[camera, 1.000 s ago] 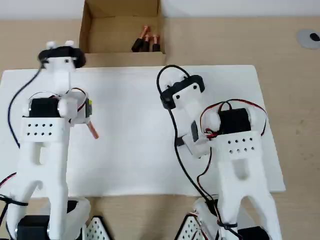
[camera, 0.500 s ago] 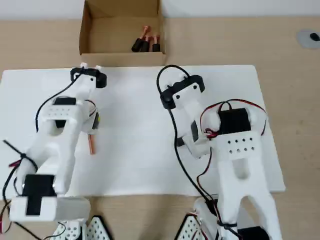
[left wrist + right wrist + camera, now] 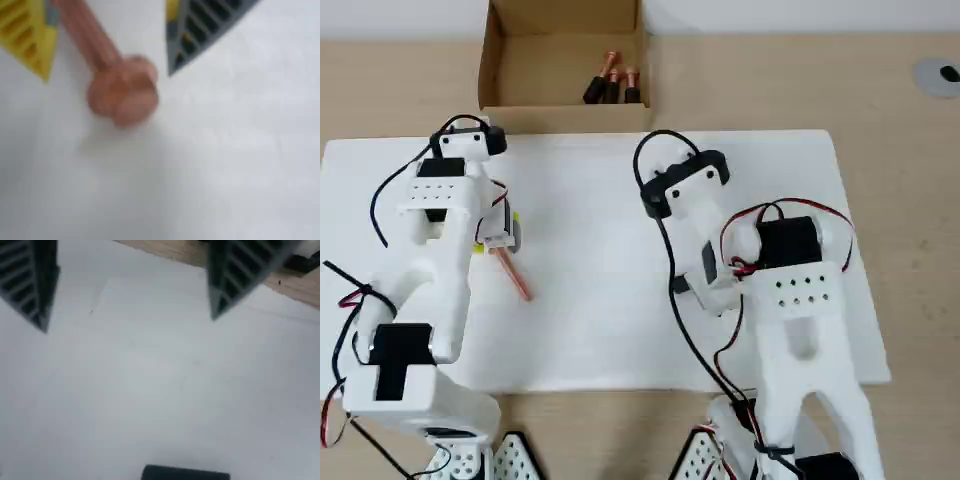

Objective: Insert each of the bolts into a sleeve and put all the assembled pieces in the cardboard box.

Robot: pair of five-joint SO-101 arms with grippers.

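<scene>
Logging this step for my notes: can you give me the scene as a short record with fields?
Left gripper: open, at a copper bolt lying on the white mat
Right gripper: open, above the mat, nothing held
Sleeve: black, lying on the mat near the right gripper
Cardboard box: three assembled pieces inside
Pending: bolt not yet in the sleeve

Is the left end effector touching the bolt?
Touching. The left wrist view shows the bolt resting by its shaft against one finger of the left end effector.
</scene>
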